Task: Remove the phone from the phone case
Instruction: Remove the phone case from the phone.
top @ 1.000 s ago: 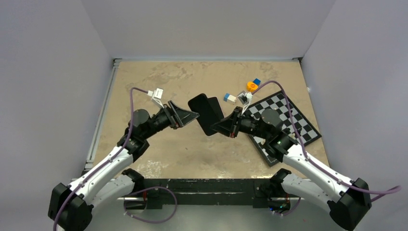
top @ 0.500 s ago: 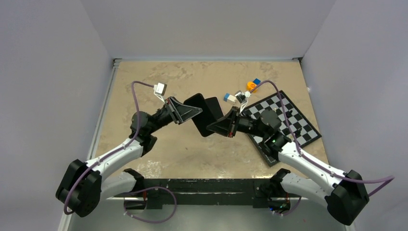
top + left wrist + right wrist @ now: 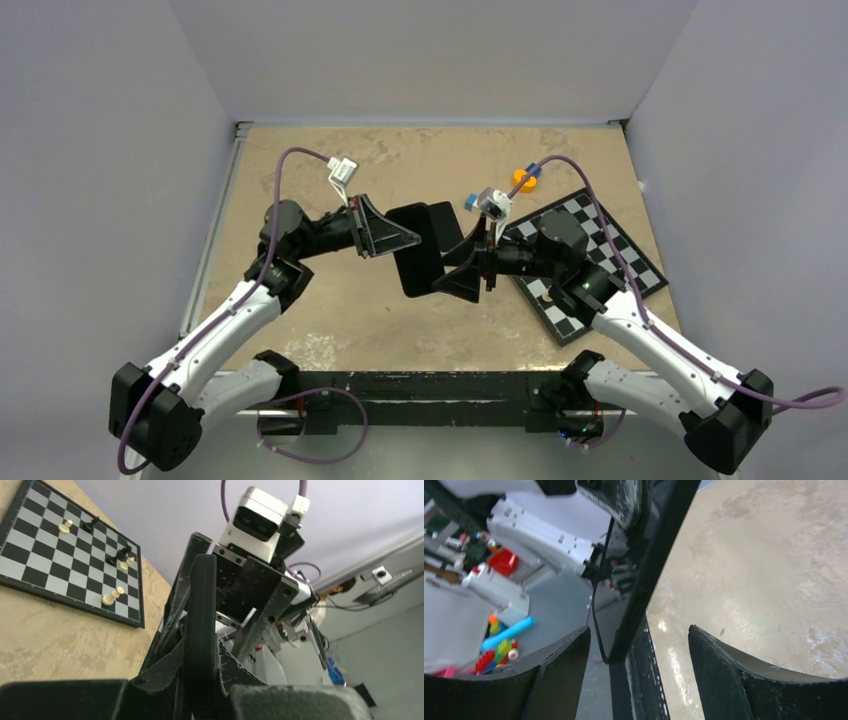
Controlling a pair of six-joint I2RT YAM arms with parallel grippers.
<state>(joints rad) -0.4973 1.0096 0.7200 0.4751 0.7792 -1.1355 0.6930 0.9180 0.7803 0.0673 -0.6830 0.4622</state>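
The phone case (image 3: 418, 262) with the phone shows as a dark slab held in the air over the middle of the table; another dark slab lies on the table behind it. I cannot tell phone from case there. My left gripper (image 3: 408, 240) is shut on the slab's left end. In the left wrist view the slab (image 3: 200, 610) stands edge-on between the pressed fingers of the left gripper (image 3: 201, 652). My right gripper (image 3: 458, 266) is open around the slab's right end. In the right wrist view the slab's edge (image 3: 659, 565) runs between the spread fingers of the right gripper (image 3: 639, 647), touching neither, and a thin black lip (image 3: 596, 620) curves off its left side.
A chessboard (image 3: 600, 250) with a few pieces lies on the table at the right, under the right arm; the left wrist view shows the chessboard (image 3: 45, 545) too. Small orange and blue blocks (image 3: 525, 178) sit behind it. The tan tabletop (image 3: 330, 320) is walled by grey panels.
My left gripper has moved in and shut on the slab's left end. My right gripper, shut on it before, has opened. The slab has turned a little.
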